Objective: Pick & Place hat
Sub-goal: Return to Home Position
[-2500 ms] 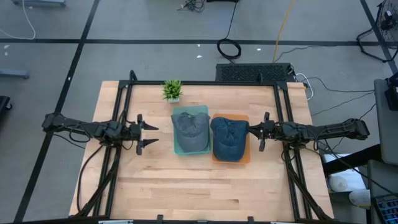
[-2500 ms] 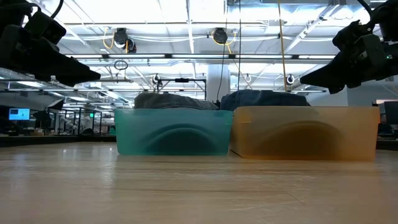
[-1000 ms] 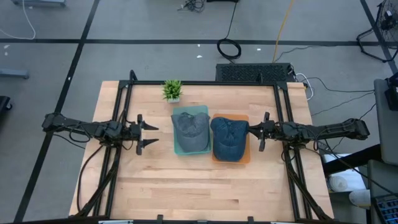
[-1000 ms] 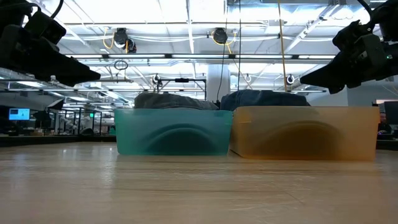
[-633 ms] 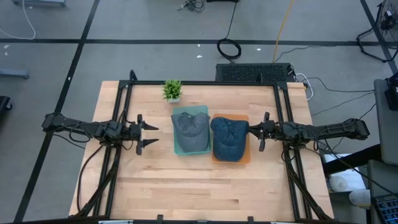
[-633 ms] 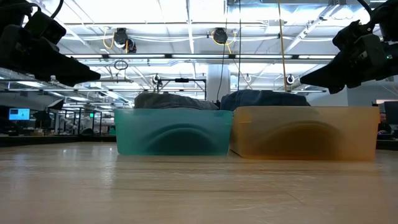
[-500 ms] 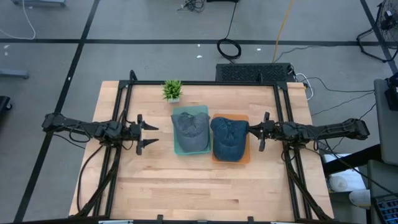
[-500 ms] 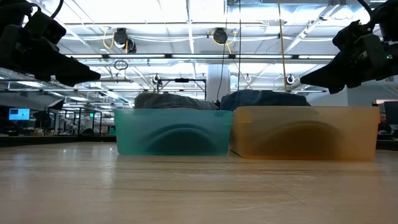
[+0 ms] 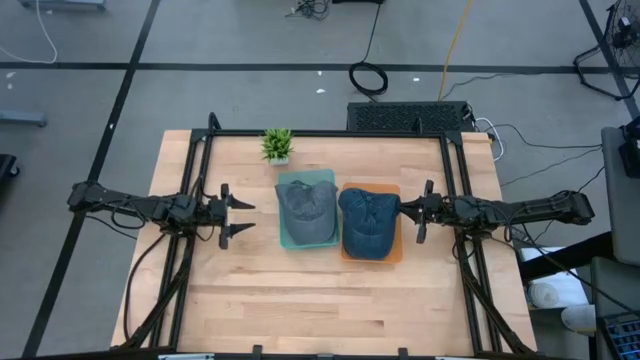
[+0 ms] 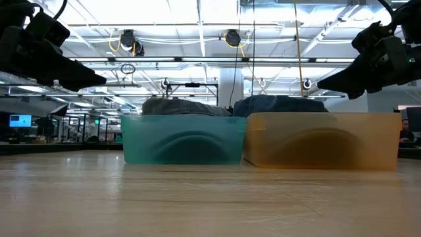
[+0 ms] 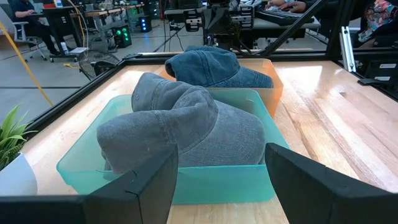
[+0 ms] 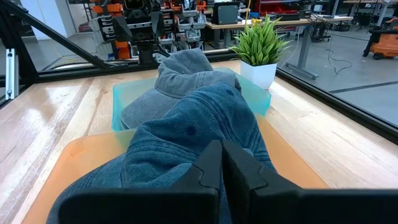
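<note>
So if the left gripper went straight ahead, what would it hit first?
Probably the grey cap heaped in the teal bin, though it might catch the bin's wall first; height is unclear.

blue cap (image 9: pixel 366 222) heaped in orange bin (image 9: pixel 394 252)

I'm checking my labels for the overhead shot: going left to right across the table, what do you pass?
In order: left gripper, teal bin holding the grey cap, orange bin holding the blue cap, right gripper.

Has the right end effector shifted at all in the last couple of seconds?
No. The right end effector stays beside the orange bin, at its right edge, gap unchanged.
</note>
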